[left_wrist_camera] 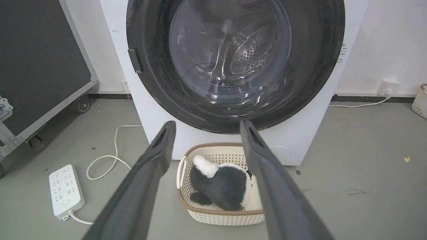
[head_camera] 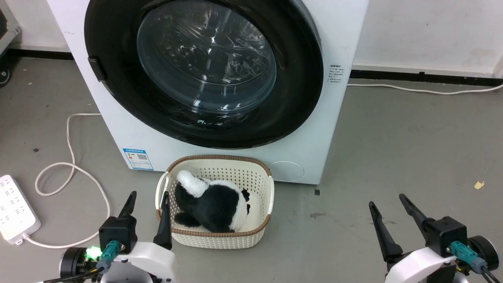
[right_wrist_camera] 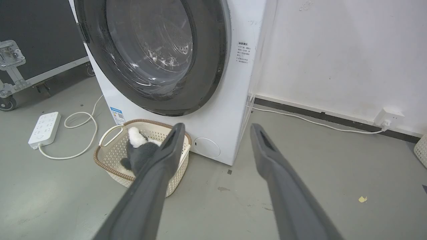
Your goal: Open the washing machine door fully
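The washing machine door [head_camera: 118, 90] [left_wrist_camera: 156, 86] [right_wrist_camera: 206, 66], a wide glossy black ring around a bulging glass bowl, lies flat against the white machine front, shut. A small dark handle tab [head_camera: 97, 68] [left_wrist_camera: 135, 60] sits on its left rim. My left gripper [head_camera: 147, 198] [left_wrist_camera: 206, 128] hangs open low at the left, beside the basket and well short of the door. Over bare floor at the lower right, my right gripper [head_camera: 387, 199] [right_wrist_camera: 217, 128] is open too, and nothing sits between its fingers.
A cream basket [head_camera: 259, 177] [left_wrist_camera: 186, 196] [right_wrist_camera: 110, 156] with a black-and-white plush toy [head_camera: 212, 204] stands on the floor right before the machine. A white power strip [head_camera: 13, 212] and its looping cable [head_camera: 70, 169] lie at the left. A dark wheeled case [left_wrist_camera: 40, 66] stands farther left.
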`<state>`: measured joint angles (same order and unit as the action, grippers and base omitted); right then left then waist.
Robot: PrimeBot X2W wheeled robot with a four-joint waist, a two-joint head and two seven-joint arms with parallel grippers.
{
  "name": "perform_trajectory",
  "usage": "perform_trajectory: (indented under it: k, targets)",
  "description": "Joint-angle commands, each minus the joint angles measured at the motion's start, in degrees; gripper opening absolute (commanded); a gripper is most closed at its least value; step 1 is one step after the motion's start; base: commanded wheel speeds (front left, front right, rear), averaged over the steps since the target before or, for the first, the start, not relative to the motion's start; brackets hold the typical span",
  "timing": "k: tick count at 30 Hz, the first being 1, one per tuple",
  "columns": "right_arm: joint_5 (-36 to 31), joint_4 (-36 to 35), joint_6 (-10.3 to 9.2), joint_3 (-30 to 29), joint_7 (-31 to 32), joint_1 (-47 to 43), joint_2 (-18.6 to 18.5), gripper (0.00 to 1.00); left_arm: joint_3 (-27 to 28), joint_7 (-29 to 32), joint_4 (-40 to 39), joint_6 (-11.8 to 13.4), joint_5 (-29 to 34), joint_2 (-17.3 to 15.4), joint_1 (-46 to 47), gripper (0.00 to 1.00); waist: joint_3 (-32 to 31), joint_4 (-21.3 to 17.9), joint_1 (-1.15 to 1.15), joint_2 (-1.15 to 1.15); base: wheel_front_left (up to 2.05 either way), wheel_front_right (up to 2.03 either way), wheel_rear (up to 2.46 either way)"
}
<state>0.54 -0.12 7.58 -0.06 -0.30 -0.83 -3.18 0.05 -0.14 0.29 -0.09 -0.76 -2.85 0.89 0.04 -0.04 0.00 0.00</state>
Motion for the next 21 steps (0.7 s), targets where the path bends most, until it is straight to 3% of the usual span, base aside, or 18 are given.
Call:
perform_trajectory:
  k: [1,21]
  targets:
    - [0.4,0.3,0.0,-0.2,-0.6,0.2,0.0,1.0,0.0,-0.7,0.1,0.4,-0.1,0.0,0.0,1.0,0.0,0.0,0.0,0.0,0.0,0.0,0.0]
    - [2.2,0.5,-0.02,-0.4,-2.9,3.2,-0.2,1.0,-1.0,-3.1,-0.7,2.6,0.9,-0.8,1.2,1.0,3.2,0.1,0.0,0.0,0.0,0.0,0.0]
